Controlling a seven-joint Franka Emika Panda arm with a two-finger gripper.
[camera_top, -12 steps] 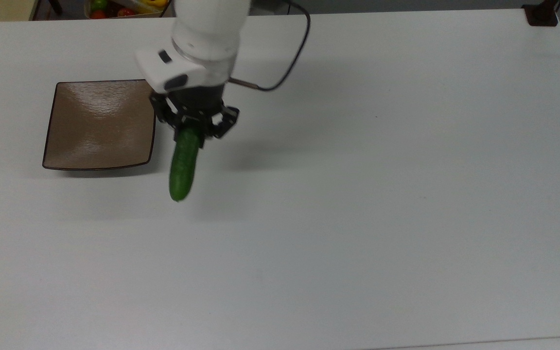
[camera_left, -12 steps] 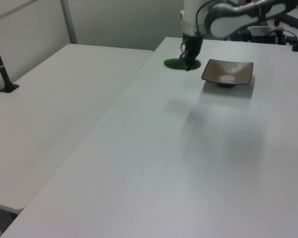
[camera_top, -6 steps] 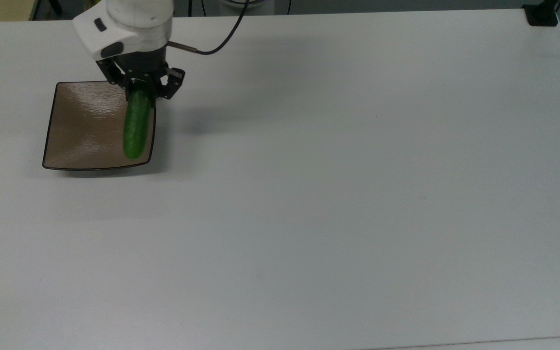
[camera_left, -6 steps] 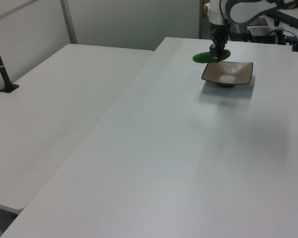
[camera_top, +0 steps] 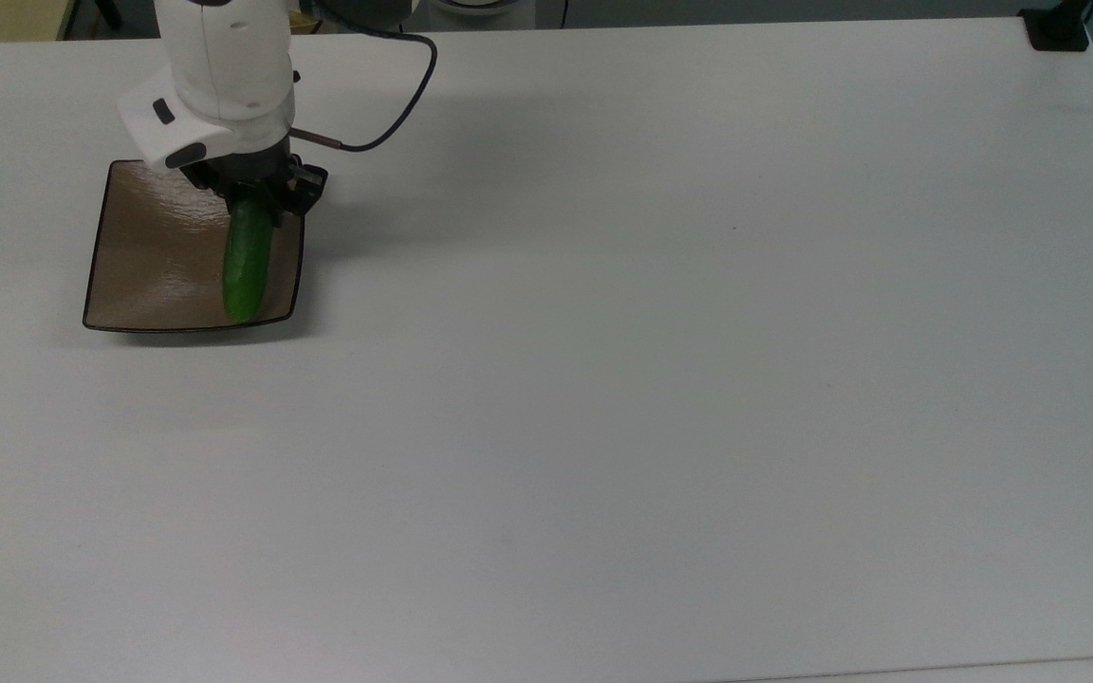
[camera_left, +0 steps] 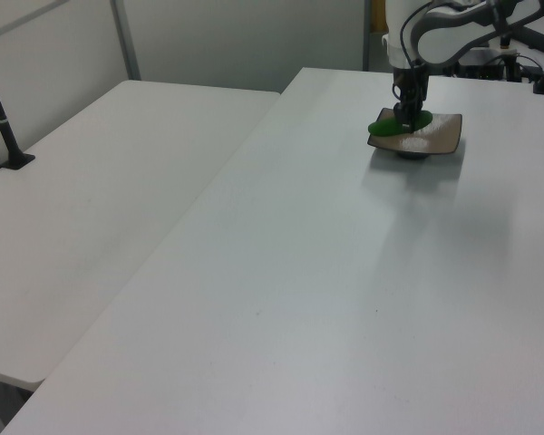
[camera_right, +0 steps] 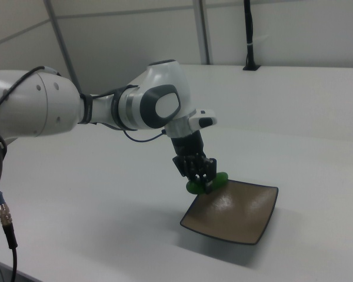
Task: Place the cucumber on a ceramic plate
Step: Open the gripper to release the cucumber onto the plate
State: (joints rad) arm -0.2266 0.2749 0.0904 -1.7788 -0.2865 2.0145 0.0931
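Note:
The square tan-brown ceramic plate lies at the top view's left on the white table. My gripper is shut around the middle of the dark green cucumber. The cucumber stretches over the plate's right part in the top view, its front end near the plate's front rim. In the right view the gripper holds the cucumber just over the plate's left edge; whether it touches the plate I cannot tell. In the left view the cucumber sits across the plate's left side under the gripper.
The white table spreads wide to the top view's right of the plate. A black cable loops from the arm. A black mount stands at the far right corner. A second white table adjoins in the left view.
The gripper carried the cucumber to the top view's left, from beside the plate to over it, then came lower. The cucumber's front end now lies within the plate's outline.

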